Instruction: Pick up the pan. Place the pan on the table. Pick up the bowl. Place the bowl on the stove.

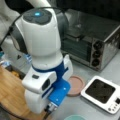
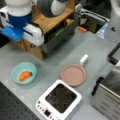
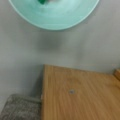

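The shallow dusty-pink pan [image 2: 73, 74] already sits on the matte grey table [image 2: 53, 61], beside the stove; the round light-teal bowl [image 3: 53, 13] lies at the wrist view's top; the gripper itself is in view in the front pictures, but its jaws' state cannot be told.

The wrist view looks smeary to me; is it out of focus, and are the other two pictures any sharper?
Wrist view: soft all over; the bowl is cut off at the top edge, a faint shadow on the table beneath it. In both front views, edges are blurred too. In a front view the stove top gives a speckled sheen and the pan looks flatly lit; the gripper is in view.
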